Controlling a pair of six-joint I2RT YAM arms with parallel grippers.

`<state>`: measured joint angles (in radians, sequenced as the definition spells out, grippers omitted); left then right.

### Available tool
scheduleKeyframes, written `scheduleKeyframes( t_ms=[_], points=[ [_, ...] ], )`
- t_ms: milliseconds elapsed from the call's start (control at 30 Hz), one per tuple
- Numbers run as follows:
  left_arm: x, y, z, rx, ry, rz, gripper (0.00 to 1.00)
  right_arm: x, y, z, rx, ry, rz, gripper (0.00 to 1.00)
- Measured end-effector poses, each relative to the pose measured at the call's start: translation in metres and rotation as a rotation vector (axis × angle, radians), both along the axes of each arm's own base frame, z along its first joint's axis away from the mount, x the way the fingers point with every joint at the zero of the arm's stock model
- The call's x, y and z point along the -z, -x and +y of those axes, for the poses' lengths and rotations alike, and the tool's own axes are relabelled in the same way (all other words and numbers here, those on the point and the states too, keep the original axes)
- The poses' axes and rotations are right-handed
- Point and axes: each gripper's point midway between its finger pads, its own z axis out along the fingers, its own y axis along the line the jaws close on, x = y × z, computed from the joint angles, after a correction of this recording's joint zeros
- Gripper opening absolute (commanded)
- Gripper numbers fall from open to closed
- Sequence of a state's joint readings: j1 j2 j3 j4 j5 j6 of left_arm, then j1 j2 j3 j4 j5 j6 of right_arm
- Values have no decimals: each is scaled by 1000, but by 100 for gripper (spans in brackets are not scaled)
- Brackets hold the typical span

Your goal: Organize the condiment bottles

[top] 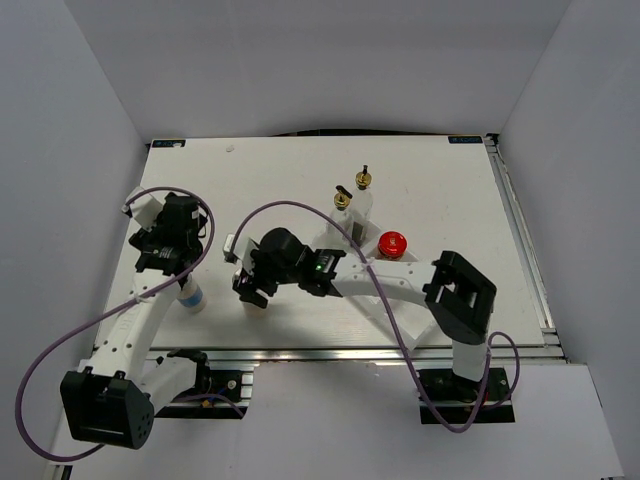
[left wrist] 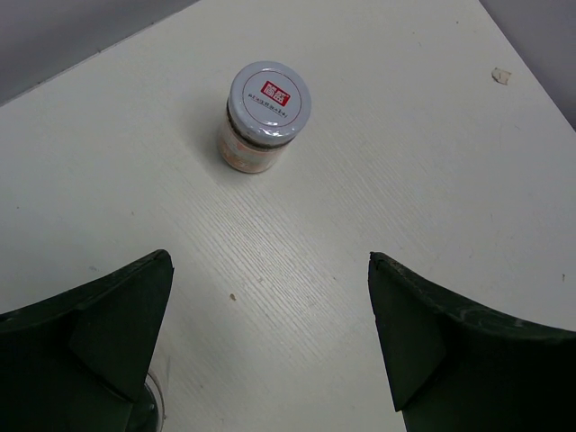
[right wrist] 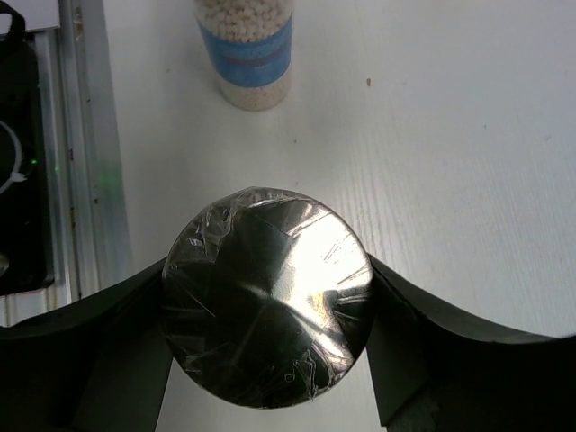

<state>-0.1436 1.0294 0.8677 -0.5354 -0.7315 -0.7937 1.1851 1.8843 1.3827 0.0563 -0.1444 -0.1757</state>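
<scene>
My right gripper (top: 253,284) is shut on the white silver-capped shaker (right wrist: 267,306); its foil-wrapped cap fills the space between the fingers (right wrist: 423,333) in the right wrist view. The blue-labelled bottle (top: 192,295) stands left of it, and also shows in the right wrist view (right wrist: 245,54). My left gripper (top: 165,238) is open and empty (left wrist: 270,333) above bare table, with the small pale-lidded jar (left wrist: 268,112) upright ahead of it. Two clear gold-spouted bottles (top: 365,186) (top: 343,203) and the dark red-lidded jar (top: 393,243) stand at mid-right.
A white tray (top: 328,238) sits by the gold-spouted bottles, partly hidden by my right arm. An aluminium rail (top: 380,350) runs along the table's near edge, and also shows in the right wrist view (right wrist: 81,135). White walls enclose the table.
</scene>
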Motion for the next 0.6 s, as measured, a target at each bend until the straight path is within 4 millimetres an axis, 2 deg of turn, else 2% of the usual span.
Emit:
scheduleKeyframes(
  t_ms=[67,167,267,400,500,600],
  points=[
    [2,-1,-2,13,9,-5,98,-7,7,-14,15,-6,23,18],
    [1,-4,-7,39,24,-17,98,-32,13,-44,72,-25,38,17],
    [-1,-6,-12,65,37,-38,98,-70,12,-86,206,-58,41,18],
    [-1,-9,-18,104,55,-59,98,-116,6,-153,417,-125,48,17],
    [-3,-12,-22,125,64,-69,98,-126,3,-200,569,-124,82,15],
    [-4,-15,-25,142,72,-77,98,-115,3,-244,720,-72,126,16]
  ],
)
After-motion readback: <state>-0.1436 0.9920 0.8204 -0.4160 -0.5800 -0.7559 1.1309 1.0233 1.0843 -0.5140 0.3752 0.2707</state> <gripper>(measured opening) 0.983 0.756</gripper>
